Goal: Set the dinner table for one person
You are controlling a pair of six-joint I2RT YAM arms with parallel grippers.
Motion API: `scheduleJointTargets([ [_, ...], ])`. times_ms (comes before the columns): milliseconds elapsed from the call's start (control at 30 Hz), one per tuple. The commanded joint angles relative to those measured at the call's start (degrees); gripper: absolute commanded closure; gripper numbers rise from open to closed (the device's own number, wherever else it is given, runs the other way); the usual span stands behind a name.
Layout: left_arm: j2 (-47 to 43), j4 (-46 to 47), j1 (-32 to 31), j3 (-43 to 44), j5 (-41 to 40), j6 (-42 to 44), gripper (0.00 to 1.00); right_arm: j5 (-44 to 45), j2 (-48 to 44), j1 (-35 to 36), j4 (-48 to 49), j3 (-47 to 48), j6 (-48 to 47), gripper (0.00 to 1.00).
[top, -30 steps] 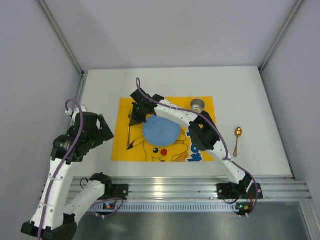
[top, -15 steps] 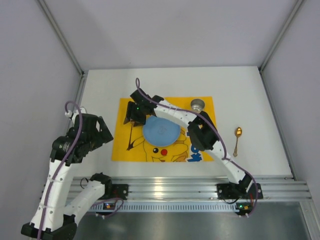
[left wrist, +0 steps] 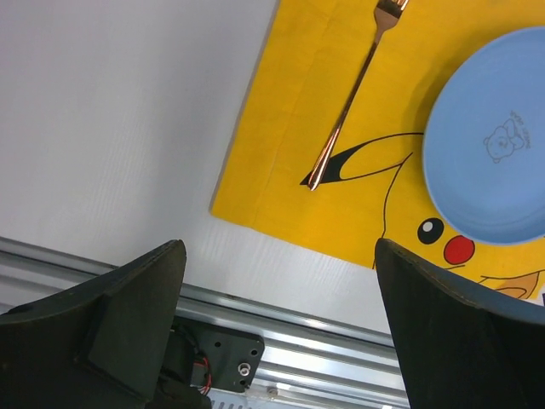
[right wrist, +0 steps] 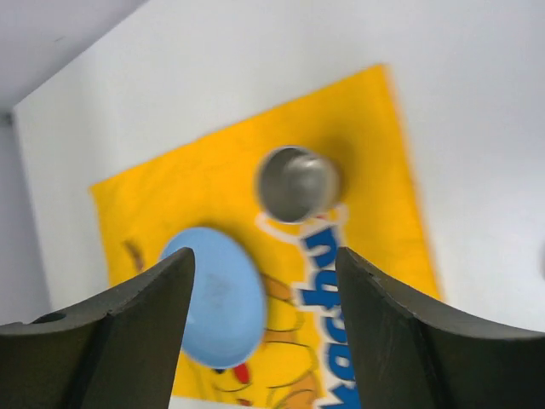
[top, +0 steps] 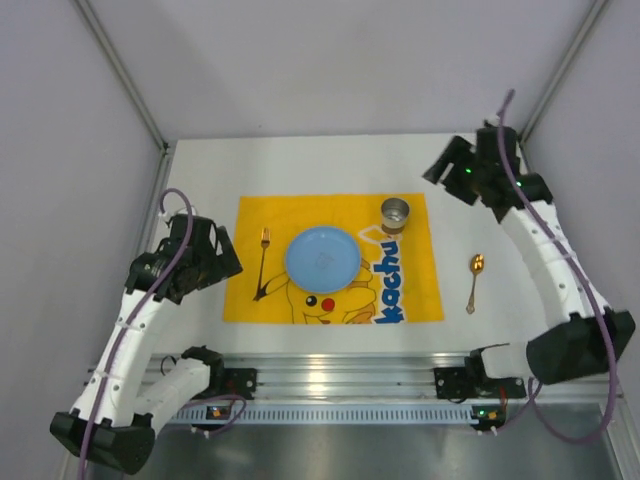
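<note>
On the white dinner table (top: 200, 170) lies a yellow Pikachu-print placemat (top: 410, 290). A blue plate (top: 323, 260) sits at its middle, a copper fork (top: 263, 262) lies left of the plate, and a metal cup (top: 396, 213) stands at the mat's far right corner. A copper spoon (top: 474, 281) lies on the bare table right of the mat. My left gripper (top: 222, 255) hovers open beside the mat's left edge; its wrist view shows the fork (left wrist: 353, 89) and plate (left wrist: 490, 145). My right gripper (top: 440, 168) is raised at the far right, open and empty, with the cup (right wrist: 296, 181) blurred below.
A silver slotted rail (top: 330, 375) runs along the near edge, carrying both arm bases. Grey walls close in the left, back and right sides. The right arm arches over the table's right edge right of the spoon.
My right gripper opened, left the fork on the mat left of the plate, and swung away to the far right corner. The left arm shifted slightly right.
</note>
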Motion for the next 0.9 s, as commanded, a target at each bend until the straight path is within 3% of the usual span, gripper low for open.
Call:
scheduleJointTargets([
  [0, 1.57, 7.53, -0.09, -1.53, 3.27, 1.59, 0.02, 6.15, -6.42, -11.68, -14.0, -12.77, -10.16, 0.32],
  [100, 3.59, 9.81, -0.09, -1.8, 4.94, 1.59, 0.03, 5.54, -8.63, -23.03, -15.86, -21.3, -12.98, 0.33],
  [300, 6.14, 12.02, -0.09, -1.8, 6.79, 1.67, 0.04, -1.93, -7.23, -32.39, -10.51, -34.05, -13.34, 0.35],
  [633, 4.48, 10.17, -0.09, -1.89, 5.13, 1.41, 0.04, -1.67, 2.26, -32.84, -7.25, -32.22, -12.2, 0.43],
  [867, 3.25, 8.33, -0.09, -1.63, 4.33, 0.27, 0.03, 0.61, 8.76, -32.84, -5.23, -28.71, -13.16, 0.61],
])
